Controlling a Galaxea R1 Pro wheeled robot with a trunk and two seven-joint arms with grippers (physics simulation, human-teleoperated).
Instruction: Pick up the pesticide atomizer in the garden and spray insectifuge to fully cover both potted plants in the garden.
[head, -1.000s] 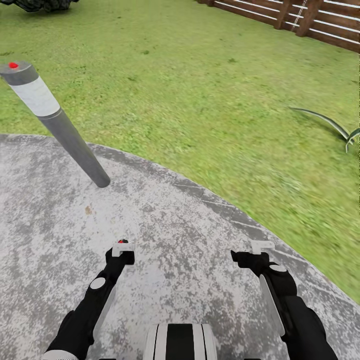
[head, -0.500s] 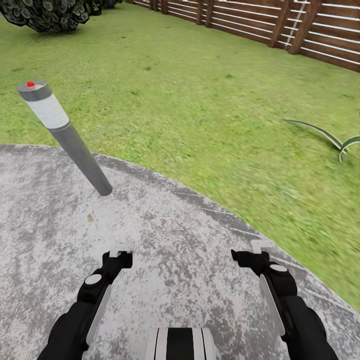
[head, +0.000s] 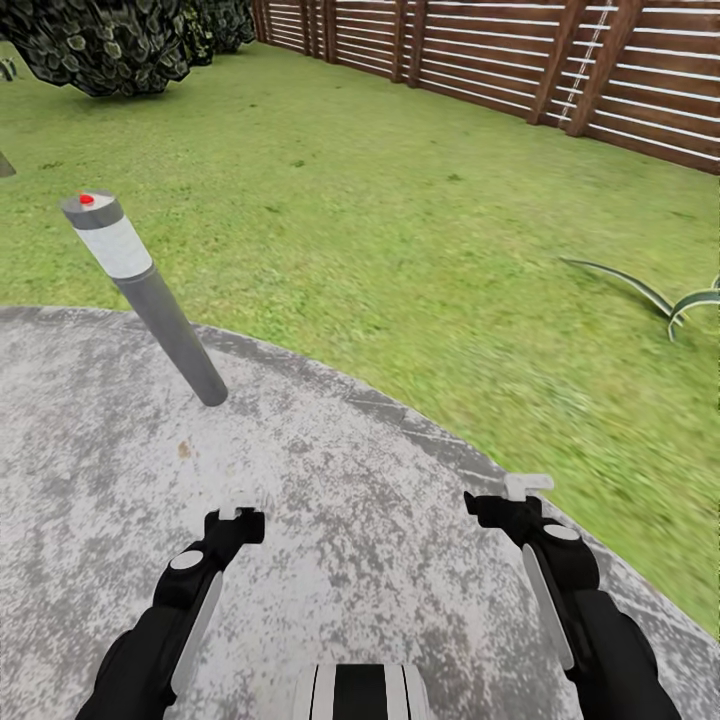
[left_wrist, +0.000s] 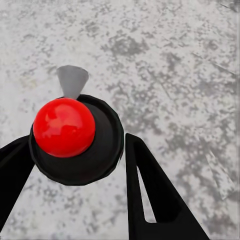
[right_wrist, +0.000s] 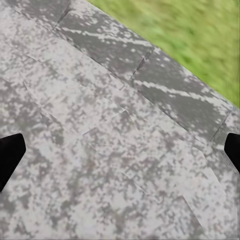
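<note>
Head camera has tipped up, baring more slatted brown wooden fence (head: 520, 60), so I'm searching: right pincer (right_wrist: 120, 150) spread empty, left pincer (head: 235, 513) straddling a red-knobbed black round object (left_wrist: 75, 135), grip untellable.

Grey bollard lamp (head: 150, 300) with red dot leans on patio edge — striped agave leaves (head: 655, 295) at right, dark shrub (head: 95, 45) far back.

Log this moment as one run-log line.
base: on patio | left hand: grip unclear | right hand: open, empty | ahead: lawn, bollard lamp, fence
</note>
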